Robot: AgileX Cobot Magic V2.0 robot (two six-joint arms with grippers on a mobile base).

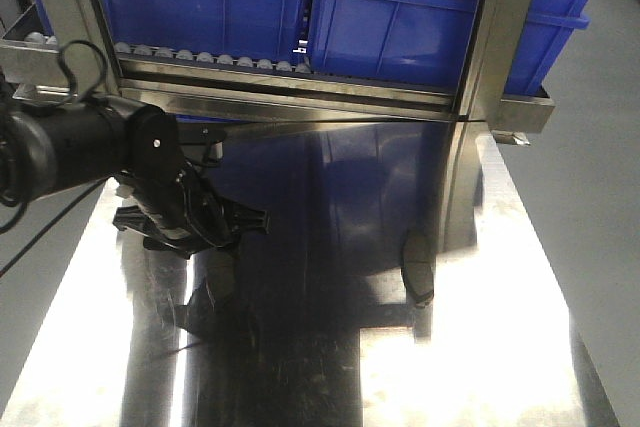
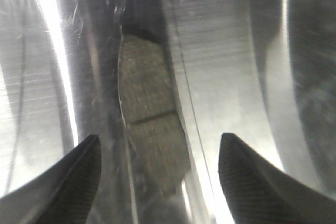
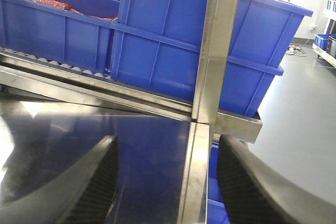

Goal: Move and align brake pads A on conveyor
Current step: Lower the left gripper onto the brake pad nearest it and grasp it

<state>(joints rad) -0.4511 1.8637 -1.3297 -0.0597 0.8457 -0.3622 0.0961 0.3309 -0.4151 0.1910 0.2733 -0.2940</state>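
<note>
Two dark, woven-textured fingers (image 2: 63, 177) of the left gripper (image 2: 160, 137) stand wide apart and hold nothing. A brake pad (image 2: 149, 103) lies in the open gap between them and runs on ahead of the tips. It rests flat on the steel table (image 2: 231, 61) with its grey-brown face up and its groove crosswise, and neither finger touches it. In the front view the left gripper (image 1: 195, 232) hangs low over the left part of the table. A second brake pad (image 1: 418, 272) sits on the same shiny surface well off to the right of those jaws, too dim to tell how it lies. The right gripper (image 3: 168, 140) is also spread wide and empty above the table, with both fingers clear of everything. Straight ahead of its gap rises a steel post (image 3: 212, 40). Beyond that, blue bins (image 3: 168, 51) stand on a roller rack (image 1: 200, 57), farthest from both pairs of jaws.
</note>
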